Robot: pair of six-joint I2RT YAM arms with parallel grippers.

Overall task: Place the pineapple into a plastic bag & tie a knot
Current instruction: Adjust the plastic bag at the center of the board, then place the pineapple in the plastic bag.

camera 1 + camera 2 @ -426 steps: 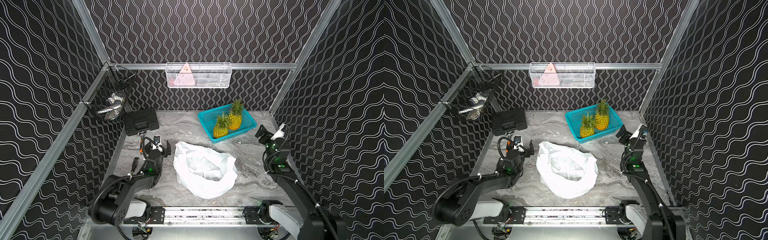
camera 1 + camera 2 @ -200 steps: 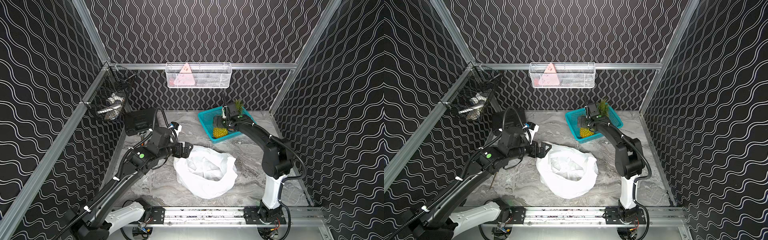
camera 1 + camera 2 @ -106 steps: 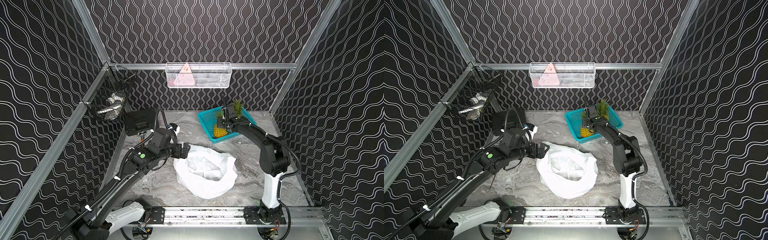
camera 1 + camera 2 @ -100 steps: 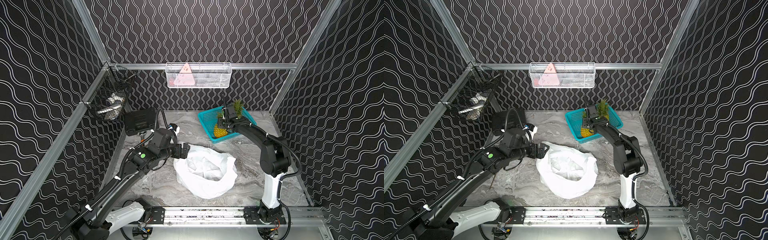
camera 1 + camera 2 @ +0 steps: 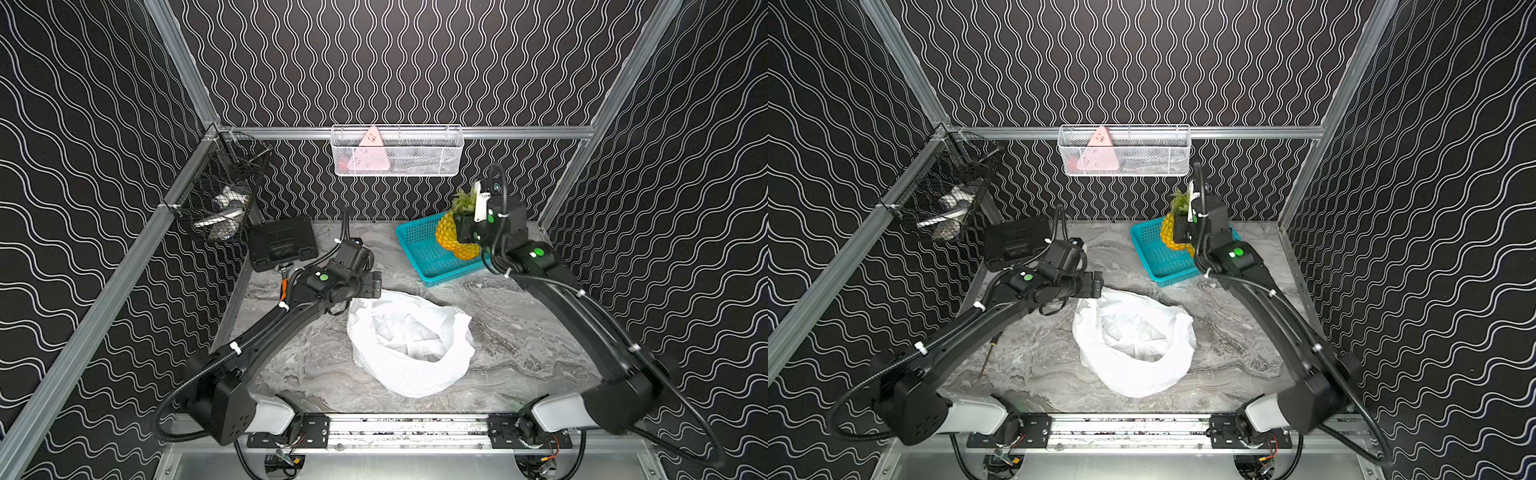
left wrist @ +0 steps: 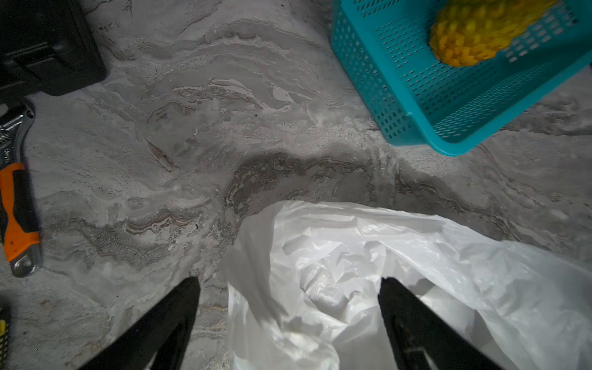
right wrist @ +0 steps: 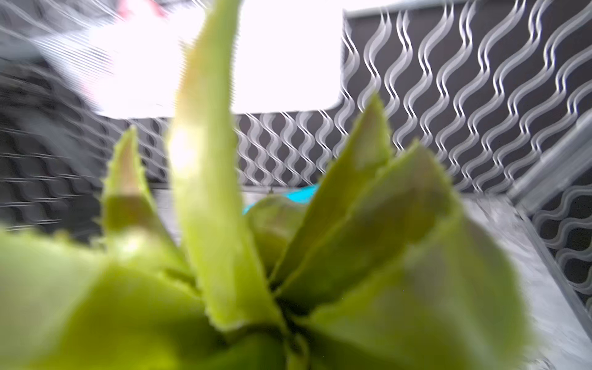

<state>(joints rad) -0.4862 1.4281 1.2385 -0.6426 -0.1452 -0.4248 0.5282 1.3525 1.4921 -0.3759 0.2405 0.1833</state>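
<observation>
- Black walls with white wavy lines [image 5: 374, 62] close in a grey marbled table [image 5: 523, 332] on three sides.
- White bag [image 5: 409, 345] lies crumpled in the middle of the table, with its mouth open and facing up. Both top views show it [image 5: 1133, 340] well apart from the fruit.
- Teal basket [image 5: 419, 253], full of small holes, sits at the back right of the table, near the bag but not touching it.
- White wire tray [image 5: 397, 151] hangs on the back rail, and a black wire basket [image 5: 216, 199] hangs on the left rail.
- Black case [image 5: 282, 243] lies flat at the back left of the table.
- Pineapple [image 5: 451, 235] is tilted over the teal basket, with its leaves toward the back wall. I cannot tell whether its base touches the basket floor.
- Right claw [image 5: 467, 228] is closed on the pineapple at its leafy end. Its wrist view is filled with blurred green leaves [image 7: 208, 192], and the fingers themselves are hidden.
- Left claw [image 6: 288, 282] is spread wide and holds nothing. It hangs low over the bag's back-left rim, with one finger [image 6: 173, 320] above bare table and the other [image 6: 416, 323] above the bag's mouth. I cannot tell whether it touches the plastic.
- Wrench with an orange handle [image 6: 17, 205] lies on the table just beside the case.
</observation>
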